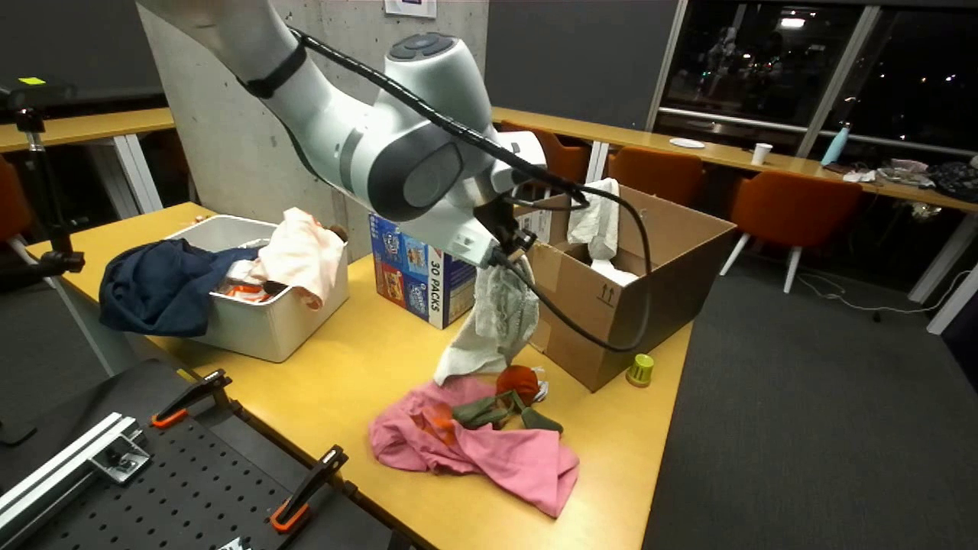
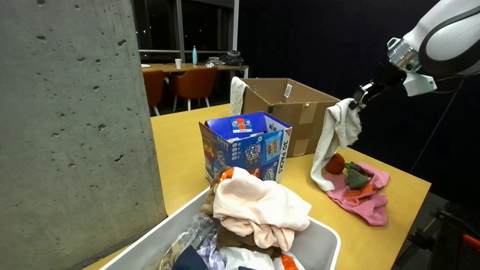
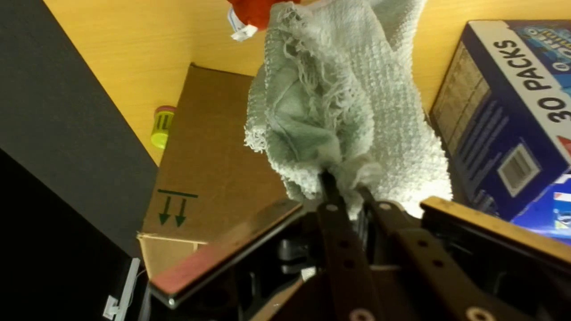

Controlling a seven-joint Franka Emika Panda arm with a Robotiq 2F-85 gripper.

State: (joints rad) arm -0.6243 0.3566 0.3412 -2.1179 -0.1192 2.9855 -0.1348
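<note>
Jaws, foremost in the wrist view, clamped on a white towel (image 3: 397, 111) that hangs down from them. Below them, on the desk (image 1: 344, 328): a pink cloth (image 1: 527, 458). To either side of them in the wrist view: carton (image 3: 218, 147) and snack box (image 3: 504, 116).

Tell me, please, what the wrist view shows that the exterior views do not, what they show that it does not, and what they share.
Only the wrist view shows the barcode on the blue side of the snack box.

Only the exterior views show the pale bin with its peach garment, the concrete pillar, the orange chairs, the light-blue bottle and the white cup.

All share the gripper closed on the white cloth, the snack box, the cardboard box, the red item and the yellow table.
</note>
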